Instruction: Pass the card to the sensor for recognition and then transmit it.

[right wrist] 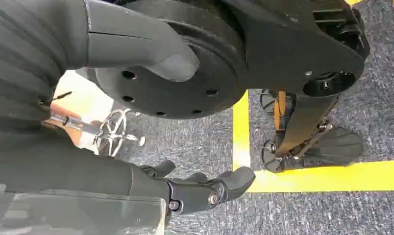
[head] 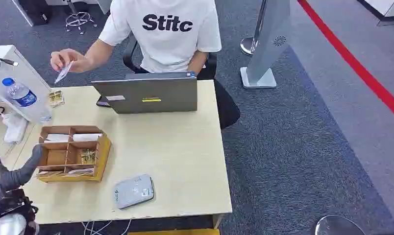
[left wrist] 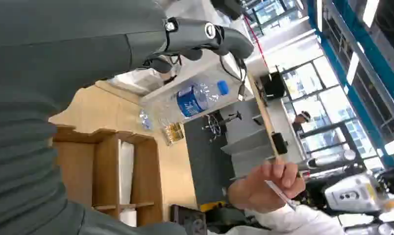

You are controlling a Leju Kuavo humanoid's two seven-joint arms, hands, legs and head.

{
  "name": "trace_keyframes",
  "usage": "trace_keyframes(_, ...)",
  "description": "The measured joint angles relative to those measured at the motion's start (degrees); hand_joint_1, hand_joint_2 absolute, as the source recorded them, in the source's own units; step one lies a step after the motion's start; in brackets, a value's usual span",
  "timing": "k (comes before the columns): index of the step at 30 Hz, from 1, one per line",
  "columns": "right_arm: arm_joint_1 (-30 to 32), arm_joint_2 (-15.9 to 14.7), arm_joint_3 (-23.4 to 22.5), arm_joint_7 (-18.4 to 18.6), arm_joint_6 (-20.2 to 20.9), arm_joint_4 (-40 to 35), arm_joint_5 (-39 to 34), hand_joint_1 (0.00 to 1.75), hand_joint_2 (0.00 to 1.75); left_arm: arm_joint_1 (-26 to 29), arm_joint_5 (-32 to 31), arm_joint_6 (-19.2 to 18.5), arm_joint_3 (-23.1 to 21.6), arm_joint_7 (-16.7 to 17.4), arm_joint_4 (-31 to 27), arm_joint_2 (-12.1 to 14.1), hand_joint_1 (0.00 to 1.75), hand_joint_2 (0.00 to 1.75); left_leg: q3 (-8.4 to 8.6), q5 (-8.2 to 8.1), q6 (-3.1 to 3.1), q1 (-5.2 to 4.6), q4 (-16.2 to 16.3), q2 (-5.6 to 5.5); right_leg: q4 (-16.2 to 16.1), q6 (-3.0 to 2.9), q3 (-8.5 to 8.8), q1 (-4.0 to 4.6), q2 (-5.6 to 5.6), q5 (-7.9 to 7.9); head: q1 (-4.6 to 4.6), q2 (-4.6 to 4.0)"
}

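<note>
Reaching for the card [head: 63, 72], pinched in a person's hand [head: 67, 60] at the far edge of the worktop [head: 185, 161], risks a fumbled handover. The left hand [head: 23, 169], empty with fingers apart beside the wooden organiser [head: 103, 152], sits far from it. The right hand [right wrist: 205, 188] hangs empty, fingers loosely extended.

Wooden organizer [head: 103, 156] (matt), clear-plastic bottle [head: 23, 98]

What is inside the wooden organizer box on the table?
The wooden organizer box has open compartments. White cards lie in the back compartments, a cluster of metal clips sits in a middle one, and more pale cards lie at the front. The left hand covers part of its left side.
</note>
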Motion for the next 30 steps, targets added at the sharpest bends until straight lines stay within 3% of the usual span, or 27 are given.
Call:
trace_keyframes(18,-0.18,-0.07,1.97,-0.44,0.98,0.00,2.03,0.00,1.75,-16.94,-28.33,-5.27,-14.08,8.72,12.57,8.05,0.07,1.75,0.02,0.04,0.00,0.01,0.02,0.08,0.01,-0.12,-0.04,0.01,0.13,0.09,0.00,0.00)
trace_keyframes(19,-0.18,-0.09,2.01,-0.44,1.05,0.00,2.05,0.00,1.75,-17.80,-29.92,-5.53,-14.91,9.25,13.16,8.50,1.75,1.75,0.01,0.04,0.00,0.01,0.02,0.09,0.01,-0.12,-0.04,0.01,0.13,0.09,0.00,0.02)
trace_keyframes(30,-0.30,-0.26,3.37,-0.74,1.66,0.02,3.17,0.00,1.75,-26.82,-47.15,-9.51,-23.70,14.62,17.70,13.12,1.75,1.75,0.01,0.04,-0.02,0.03,0.02,0.16,0.03,-0.13,-0.07,0.02,0.23,0.11,0.00,0.00)
